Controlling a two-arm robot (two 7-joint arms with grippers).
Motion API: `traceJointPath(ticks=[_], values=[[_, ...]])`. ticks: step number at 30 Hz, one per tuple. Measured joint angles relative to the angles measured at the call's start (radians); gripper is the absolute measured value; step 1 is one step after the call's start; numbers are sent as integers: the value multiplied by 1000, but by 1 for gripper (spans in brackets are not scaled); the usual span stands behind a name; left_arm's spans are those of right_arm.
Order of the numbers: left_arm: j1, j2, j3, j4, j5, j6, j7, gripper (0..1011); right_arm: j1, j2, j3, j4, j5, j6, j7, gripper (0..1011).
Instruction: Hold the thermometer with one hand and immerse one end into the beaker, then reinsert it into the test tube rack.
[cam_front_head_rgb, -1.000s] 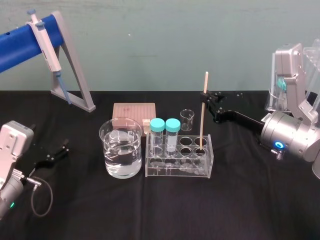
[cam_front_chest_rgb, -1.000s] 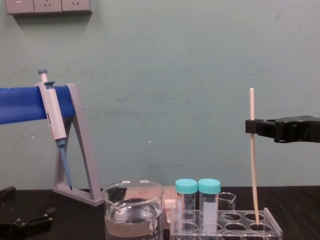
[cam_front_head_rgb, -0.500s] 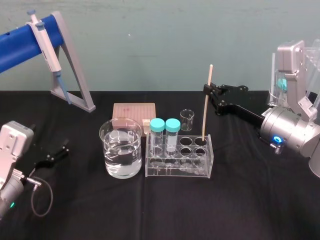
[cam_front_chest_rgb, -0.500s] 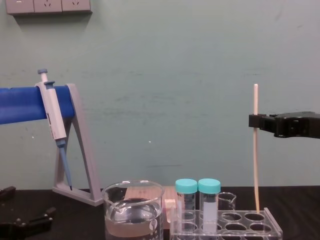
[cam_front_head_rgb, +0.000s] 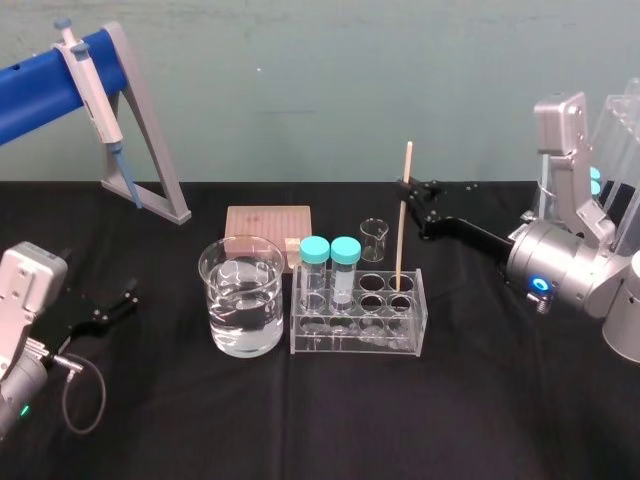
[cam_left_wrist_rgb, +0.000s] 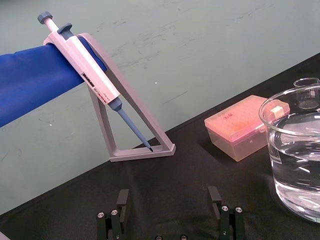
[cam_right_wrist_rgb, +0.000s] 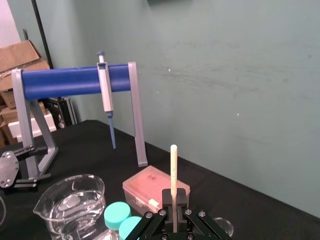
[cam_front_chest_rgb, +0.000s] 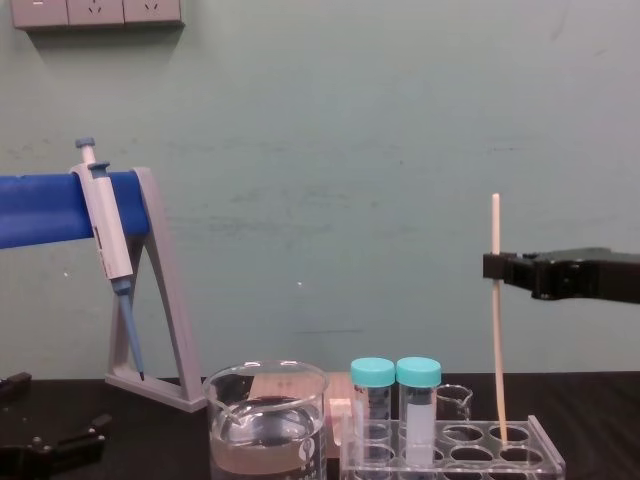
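two grippers show. the left gripper (cam_left_wrist_rgb: 168, 194) sits low over the black cloth (cam_front_head_rgb: 480, 400) at the robot's left, fingers spread apart. further in, the large beaker (cam_front_head_rgb: 240, 297) of water stands just left of the test tube rack (cam_front_head_rgb: 358, 328). the thermometer (cam_front_head_rgb: 402, 235) is held upright, its tip just at the rack's back right hole, with the right gripper (cam_front_head_rgb: 407, 187) clamped on its upper part. behind are a small beaker (cam_front_head_rgb: 373, 240), a tip box (cam_front_head_rgb: 268, 228) and a pipette stand (cam_front_head_rgb: 150, 150).
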Motion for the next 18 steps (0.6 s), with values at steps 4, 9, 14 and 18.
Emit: traceJointPath(ticks=[4,9,14,18], values=[[0,0,0,0,0,0,0,1004,0,-3,-4,11,-6,1,6,44],[0,0,0,0,0,0,0,1004,-1,-7,-7,25,-14,-2,11,44],[0,0,0,0,0,0,0,1004,-5,-10,-7,35,-20,-6,12,44],[0,0,0,0,0,0,0,1004,-7,-12,-7,41,-26,-10,13,44]])
